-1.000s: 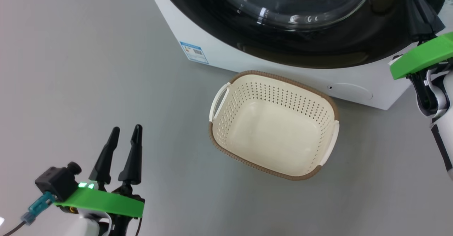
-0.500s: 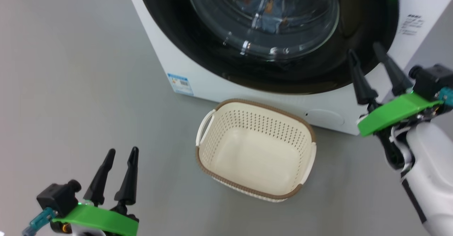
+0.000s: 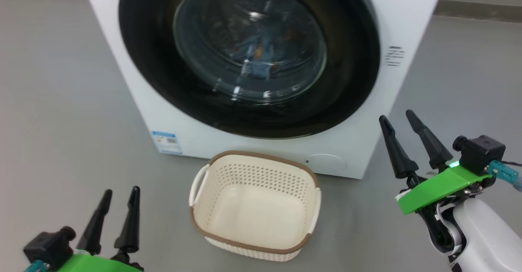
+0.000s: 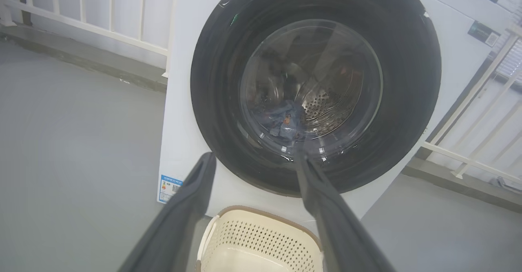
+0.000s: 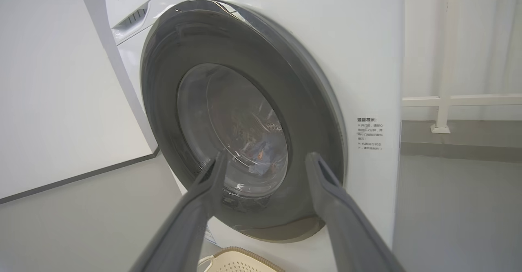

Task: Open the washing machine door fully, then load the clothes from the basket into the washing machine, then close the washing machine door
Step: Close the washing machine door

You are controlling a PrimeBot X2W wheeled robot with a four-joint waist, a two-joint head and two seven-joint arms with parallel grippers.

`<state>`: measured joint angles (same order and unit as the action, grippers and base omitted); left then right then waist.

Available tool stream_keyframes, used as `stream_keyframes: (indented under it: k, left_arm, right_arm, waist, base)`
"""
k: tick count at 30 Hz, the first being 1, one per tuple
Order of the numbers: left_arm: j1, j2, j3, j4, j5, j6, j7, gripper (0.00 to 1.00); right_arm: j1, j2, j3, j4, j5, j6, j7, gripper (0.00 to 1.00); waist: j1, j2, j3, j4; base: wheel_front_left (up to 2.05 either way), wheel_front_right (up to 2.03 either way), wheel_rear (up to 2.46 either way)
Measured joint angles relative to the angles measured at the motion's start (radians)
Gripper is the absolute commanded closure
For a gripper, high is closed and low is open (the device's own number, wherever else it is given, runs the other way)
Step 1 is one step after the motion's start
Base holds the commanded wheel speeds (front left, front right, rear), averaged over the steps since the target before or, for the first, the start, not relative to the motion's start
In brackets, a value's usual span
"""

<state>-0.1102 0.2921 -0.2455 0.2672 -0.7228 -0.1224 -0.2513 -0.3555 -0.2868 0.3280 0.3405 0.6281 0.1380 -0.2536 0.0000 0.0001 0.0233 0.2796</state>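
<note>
A: Where are the clothes [image 3: 256, 56]?
B: Inside the washing machine [image 3: 408, 7], behind its shut door [image 3: 352, 64]; basket [image 3: 255, 206] on the floor [image 3: 61, 100] just before it.
A: Left gripper [image 3: 122, 191] and right gripper [image 3: 395, 116]?
B: Both spread wide, empty.

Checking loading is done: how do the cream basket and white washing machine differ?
The cream-white perforated plastic basket is open-topped and empty; the white boxy washing machine is shut by its glossy black round door, light blue clothes inside. The basket is far smaller than the machine. Both stand on the grey floor.
</note>
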Motion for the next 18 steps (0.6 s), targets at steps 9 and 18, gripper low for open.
stream_keyframes:
  k: [9,18]
  left_arm:
    - [0.044,-0.017,0.057,-0.033,0.052,0.000,0.000,0.00]
    - [0.074,-0.055,0.086,-0.078,0.066,-0.002,-0.004,0.00]
  right_arm:
    - [0.073,-0.001,0.012,-0.067,0.009,0.000,0.000,0.00]
    - [0.176,0.001,-0.040,-0.122,0.002,0.000,0.000,0.00]
  waist:
    - [0.0000,0.0000,-0.050,-0.128]
    - [0.0000,0.0000,-0.083,-0.216]
  base:
    - [0.00,0.00,0.00]
    - [0.00,0.00,0.00]
